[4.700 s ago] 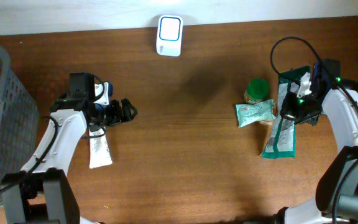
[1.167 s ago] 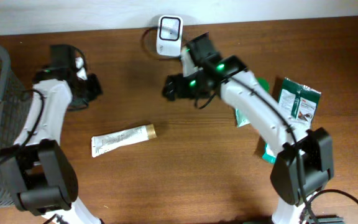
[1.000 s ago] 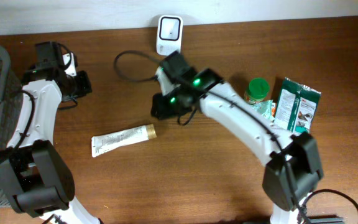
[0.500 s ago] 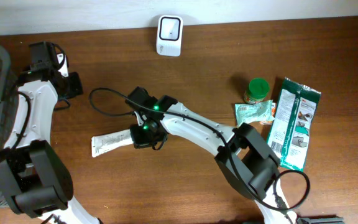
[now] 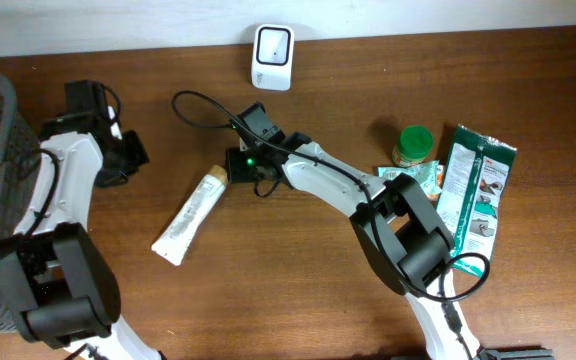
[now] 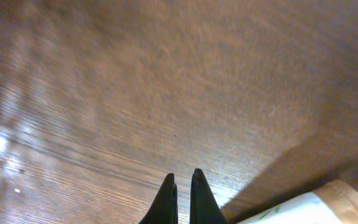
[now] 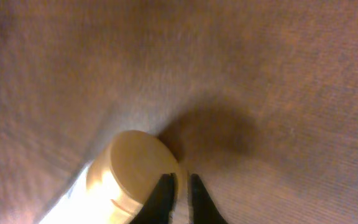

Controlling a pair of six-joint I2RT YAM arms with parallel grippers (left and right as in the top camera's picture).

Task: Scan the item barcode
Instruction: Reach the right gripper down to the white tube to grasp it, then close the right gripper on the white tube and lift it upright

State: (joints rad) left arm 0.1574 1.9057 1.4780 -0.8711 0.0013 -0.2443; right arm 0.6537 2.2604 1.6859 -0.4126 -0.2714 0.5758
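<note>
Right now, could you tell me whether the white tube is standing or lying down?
Lying down: overhead, the tube shows its full length flat on the table, tan cap on.

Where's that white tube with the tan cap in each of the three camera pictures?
Overhead: the white tube lies slanted, left of centre.
Left wrist: the tube shows in the bottom right corner.
Right wrist: its tan cap and part of its white body, lower left.
Shared landmark: that tan cap, seen in all three.

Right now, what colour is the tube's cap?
The cap is golden tan, clearest in right wrist view.
</note>
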